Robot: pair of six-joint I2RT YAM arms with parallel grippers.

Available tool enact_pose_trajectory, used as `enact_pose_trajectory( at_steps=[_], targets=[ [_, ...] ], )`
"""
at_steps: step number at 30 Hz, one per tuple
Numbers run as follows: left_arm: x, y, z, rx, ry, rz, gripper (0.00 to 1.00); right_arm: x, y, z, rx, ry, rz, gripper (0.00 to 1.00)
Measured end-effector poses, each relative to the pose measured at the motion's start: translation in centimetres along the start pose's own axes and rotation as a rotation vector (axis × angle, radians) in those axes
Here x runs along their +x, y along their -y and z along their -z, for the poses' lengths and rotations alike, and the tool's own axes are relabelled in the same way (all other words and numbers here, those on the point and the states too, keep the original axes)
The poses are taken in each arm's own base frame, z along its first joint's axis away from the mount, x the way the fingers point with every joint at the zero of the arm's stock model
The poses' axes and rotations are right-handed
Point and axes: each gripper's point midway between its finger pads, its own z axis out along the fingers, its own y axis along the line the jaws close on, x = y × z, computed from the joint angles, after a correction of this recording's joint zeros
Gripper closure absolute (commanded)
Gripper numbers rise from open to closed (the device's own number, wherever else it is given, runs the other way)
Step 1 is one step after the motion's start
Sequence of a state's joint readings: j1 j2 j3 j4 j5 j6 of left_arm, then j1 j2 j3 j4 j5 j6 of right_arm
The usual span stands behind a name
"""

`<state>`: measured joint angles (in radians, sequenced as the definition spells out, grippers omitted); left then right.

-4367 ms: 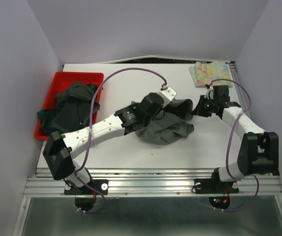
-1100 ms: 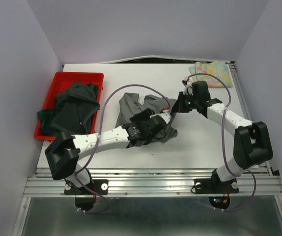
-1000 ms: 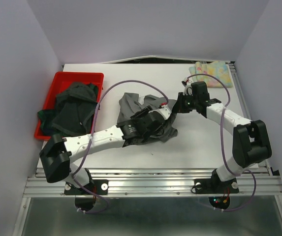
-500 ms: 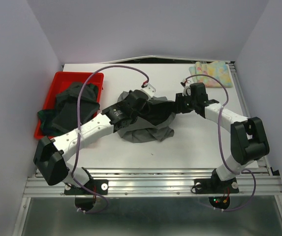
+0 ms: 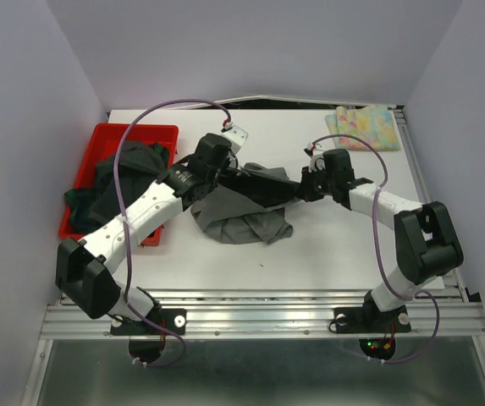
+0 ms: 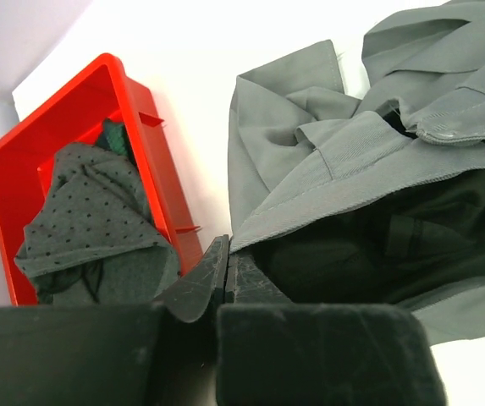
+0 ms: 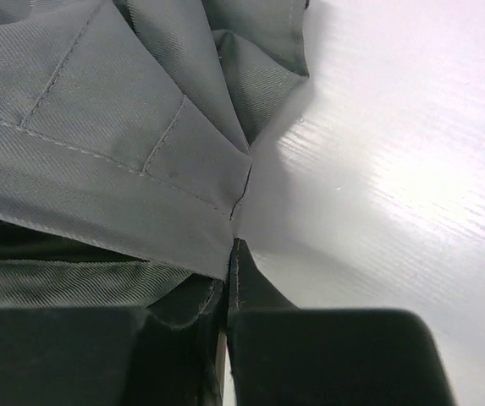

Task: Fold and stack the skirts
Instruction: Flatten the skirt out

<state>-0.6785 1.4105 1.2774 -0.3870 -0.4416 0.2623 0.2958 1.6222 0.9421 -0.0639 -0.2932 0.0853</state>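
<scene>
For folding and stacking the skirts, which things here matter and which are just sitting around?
Part of the job:
grey skirt, pinched by the left gripper and right gripper
folded floral skirt, far right corner
dark skirts, heaped in the red bin

Just lying about:
the red bin itself

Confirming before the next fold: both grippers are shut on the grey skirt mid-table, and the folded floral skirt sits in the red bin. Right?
Not quite: the folded floral skirt lies on the table at the far right corner, not in the red bin; the top external view shows it. The left gripper and right gripper are shut on the grey skirt mid-table.
</scene>
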Motion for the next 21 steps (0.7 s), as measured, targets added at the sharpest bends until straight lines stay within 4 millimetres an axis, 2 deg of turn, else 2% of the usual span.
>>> enact_pose_trajectory(
  at_steps=[2, 4, 5, 8, 9, 10, 11, 14, 18, 21],
  targets=[
    [-0.2, -0.4, 0.0, 0.006, 0.0, 0.01, 1.0, -0.3, 0.2, 0.1, 0.012, 0.011, 0.017, 0.99],
    [-1.2, -1.4, 0.2, 0.014, 0.018, 0.032, 1.0, -1.6, 0.2, 0.7, 0.031, 0.036, 0.06, 0.99],
    [-1.8, -1.9, 0.4, 0.017, 0.029, 0.039, 1.0, -2.6, 0.3, 1.1, 0.044, 0.057, 0.085, 0.99],
    [-5.7, -5.2, 1.8, -0.001, 0.111, 0.096, 1.0, -7.9, -0.5, 3.6, 0.078, 0.168, 0.169, 0.99],
    [-6.7, -6.1, 2.3, -0.006, 0.138, 0.109, 1.0, -10.6, -0.9, 5.3, 0.096, 0.226, 0.205, 0.99],
    [-7.8, -7.0, 2.9, -0.013, 0.17, 0.122, 1.0, -12.2, -1.1, 6.3, 0.109, 0.261, 0.224, 0.99],
    [-8.8, -7.7, 3.6, -0.019, 0.202, 0.136, 1.0, -15.6, -1.6, 9.0, 0.144, 0.338, 0.264, 0.99],
    [-11.0, -8.9, 6.0, -0.014, 0.291, 0.164, 1.0, -20.4, -2.5, 13.8, 0.199, 0.462, 0.323, 0.99],
    [-12.6, -9.5, 8.0, 0.001, 0.373, 0.183, 1.0, -24.4, -3.2, 18.6, 0.261, 0.559, 0.405, 0.99],
    [-13.7, -9.7, 8.6, 0.003, 0.421, 0.194, 1.0, -26.0, -3.0, 20.2, 0.315, 0.576, 0.462, 0.99]
  ],
)
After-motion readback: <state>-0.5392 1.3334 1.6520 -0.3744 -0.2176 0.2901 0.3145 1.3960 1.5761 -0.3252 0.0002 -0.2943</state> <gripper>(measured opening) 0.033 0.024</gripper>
